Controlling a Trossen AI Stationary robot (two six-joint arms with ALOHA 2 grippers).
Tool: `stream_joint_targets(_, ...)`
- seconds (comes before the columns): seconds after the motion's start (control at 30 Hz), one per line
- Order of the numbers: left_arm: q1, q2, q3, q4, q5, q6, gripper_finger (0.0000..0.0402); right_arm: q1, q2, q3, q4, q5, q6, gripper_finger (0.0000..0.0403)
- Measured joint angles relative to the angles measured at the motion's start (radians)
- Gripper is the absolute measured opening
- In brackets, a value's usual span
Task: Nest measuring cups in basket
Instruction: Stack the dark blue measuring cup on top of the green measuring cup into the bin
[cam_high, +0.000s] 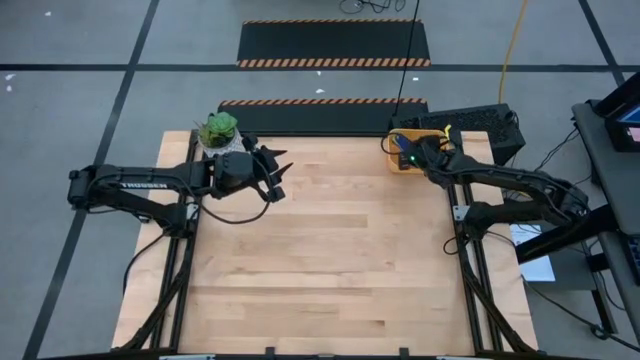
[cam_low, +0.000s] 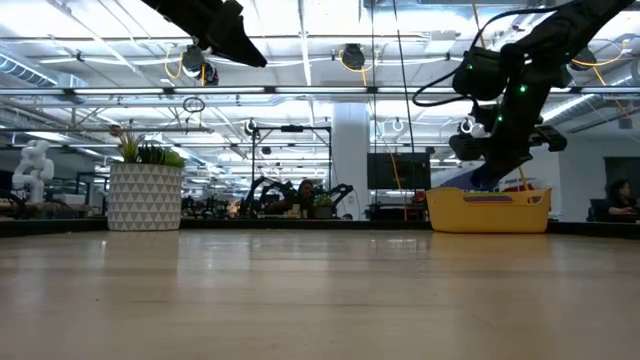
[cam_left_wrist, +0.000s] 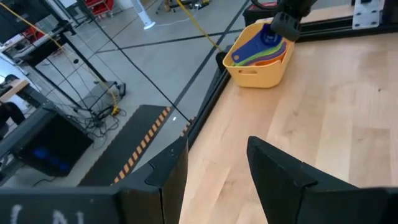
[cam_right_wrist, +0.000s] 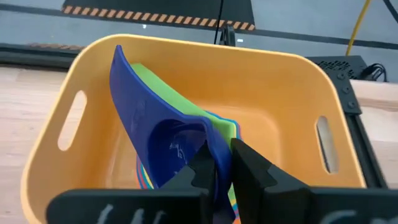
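Wooden worktop (cam_high: 330, 250) bare; right hand (cam_right_wrist: 222, 163) clamped on dark blue cup (cam_right_wrist: 168, 146) inside basket (cam_right_wrist: 292, 87), should seat it squarely on stack (cam_right_wrist: 219, 123) before releasing; left hand (cam_high: 277, 170), fingers apart, waits beside plant pot (cam_high: 217, 131).

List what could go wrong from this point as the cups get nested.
The right hand is shut on the dark blue cup, which stands tilted with its handle up over the stack in the basket; released this way, it may lean rather than seat. The basket sits at the table's far corner, so a push could shift it toward the edge.
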Motion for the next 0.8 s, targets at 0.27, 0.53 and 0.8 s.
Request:
stream_joint_targets(0.27, 0.000, 0.000, 0.000, 0.004, 0.001, 0.005, 0.0170, -0.012, 0.000, -0.043, 0.069, 0.001, 0.028, 0.0022)
stream_joint_targets(0.53, 0.000, 0.000, 0.000, 0.005, 0.001, 0.006, 0.0170, -0.040, 0.000, -0.052, 0.068, -0.015, 0.076, 0.0023)
stream_joint_targets(0.8, 0.000, 0.000, 0.000, 0.007, 0.001, 0.005, 0.0170, -0.040, 0.000, -0.052, 0.068, -0.028, 0.064, 0.0082)
